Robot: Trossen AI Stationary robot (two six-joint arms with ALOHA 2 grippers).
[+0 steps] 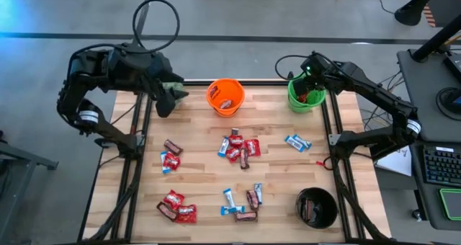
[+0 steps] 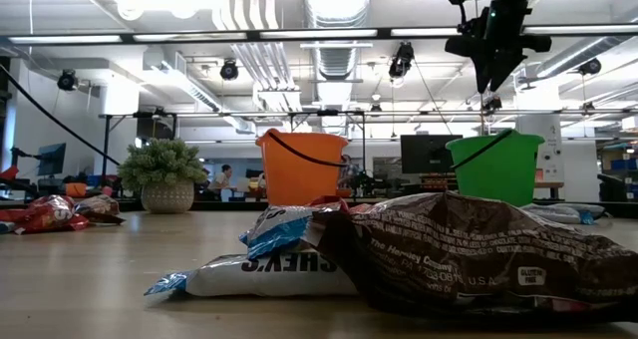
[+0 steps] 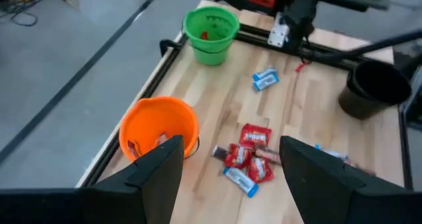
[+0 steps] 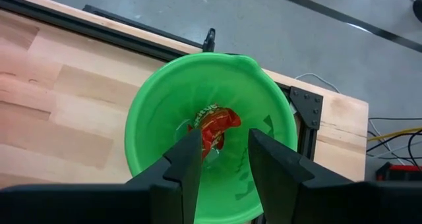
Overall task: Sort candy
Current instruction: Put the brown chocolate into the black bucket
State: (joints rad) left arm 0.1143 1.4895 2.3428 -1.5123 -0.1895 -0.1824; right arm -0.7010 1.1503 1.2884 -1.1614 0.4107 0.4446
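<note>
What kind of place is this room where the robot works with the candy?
Probably a robotics lab or open workshop. The low view shows exposed ceiling ducts and rows of monitors behind the wooden table. The high view shows a bare grey floor and a desk with a keyboard beside the table.

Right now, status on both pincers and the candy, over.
Right pincer over green bucket, fingers apart, empty; red packet lies inside. Left pincer open, moving slowly near orange bucket. Candy scattered on table. Nothing blocking.
</note>
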